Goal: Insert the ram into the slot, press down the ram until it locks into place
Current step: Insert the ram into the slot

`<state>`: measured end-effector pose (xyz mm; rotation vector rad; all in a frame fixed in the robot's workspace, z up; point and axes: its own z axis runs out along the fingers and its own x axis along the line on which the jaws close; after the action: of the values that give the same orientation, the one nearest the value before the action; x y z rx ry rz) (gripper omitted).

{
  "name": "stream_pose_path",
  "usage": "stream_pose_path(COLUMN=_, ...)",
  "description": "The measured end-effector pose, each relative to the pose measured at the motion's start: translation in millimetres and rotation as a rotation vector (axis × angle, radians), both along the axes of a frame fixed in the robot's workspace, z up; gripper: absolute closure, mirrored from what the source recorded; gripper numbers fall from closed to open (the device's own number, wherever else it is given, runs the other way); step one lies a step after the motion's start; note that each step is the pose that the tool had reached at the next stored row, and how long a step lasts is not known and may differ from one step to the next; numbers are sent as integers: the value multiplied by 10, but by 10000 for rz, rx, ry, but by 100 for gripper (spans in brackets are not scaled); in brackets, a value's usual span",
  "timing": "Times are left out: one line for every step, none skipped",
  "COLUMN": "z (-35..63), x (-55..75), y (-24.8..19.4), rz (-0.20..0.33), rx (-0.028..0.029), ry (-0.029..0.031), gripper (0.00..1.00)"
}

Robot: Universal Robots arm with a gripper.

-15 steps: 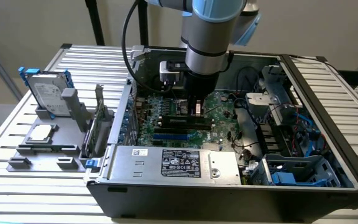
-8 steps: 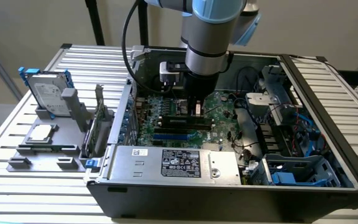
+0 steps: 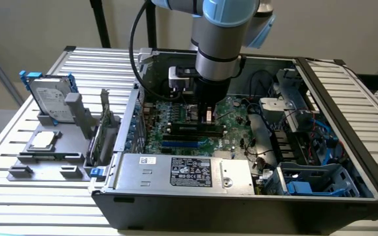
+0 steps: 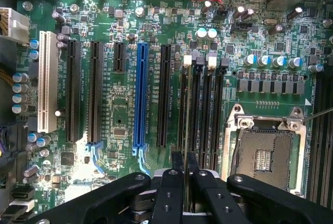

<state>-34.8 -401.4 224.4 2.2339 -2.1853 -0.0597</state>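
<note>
My gripper point(image 4: 184, 169) reaches down into the open computer case over the green motherboard point(image 4: 119, 125). Its two black fingers point(image 4: 177, 164) stand close together, shut on the ram point(image 4: 184, 178), which shows as a thin dark edge-on strip between them. That strip lines up with the slot point(image 4: 185, 109), the one of several parallel black memory slots farthest from the processor socket. I cannot tell whether the ram touches it. In the exterior view the gripper point(image 3: 208, 117) hangs just above the black slots point(image 3: 192, 129).
A square metal processor socket point(image 4: 265, 153) lies beside the memory slots. A blue slot point(image 4: 139, 96) and a white slot point(image 4: 48, 83) lie on the other side. The power supply point(image 3: 185, 169), cables point(image 3: 267, 123) and case walls hem in the board. A hard drive point(image 3: 51, 98) stands outside.
</note>
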Motion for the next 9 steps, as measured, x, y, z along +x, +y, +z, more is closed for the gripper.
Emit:
stream_pose_path(z=-2, x=0, y=0, rz=0, rx=0, ry=0, gripper=87)
stream_pose_path(z=-4, x=0, y=0, rz=0, rx=0, ry=0, gripper=87)
stream_pose_path(z=-5, x=0, y=0, rz=0, rx=1, ry=-1, gripper=87)
stream_pose_path(z=-7, x=0, y=0, rz=1, rx=0, ry=0, gripper=87)
stream_pose_path(z=-8, x=0, y=0, rz=0, rx=0, ry=0, gripper=87)
stream_pose_path(z=-10, x=0, y=0, rz=0, rx=1, ry=0, gripper=87)
stream_pose_path(z=-11, x=0, y=0, rz=0, rx=1, ry=-1, gripper=87)
stream_pose_path(z=-12, x=0, y=0, rz=0, rx=0, ry=0, gripper=87)
stream_pose_path(z=-13, x=0, y=0, rz=1, rx=0, ry=0, gripper=87)
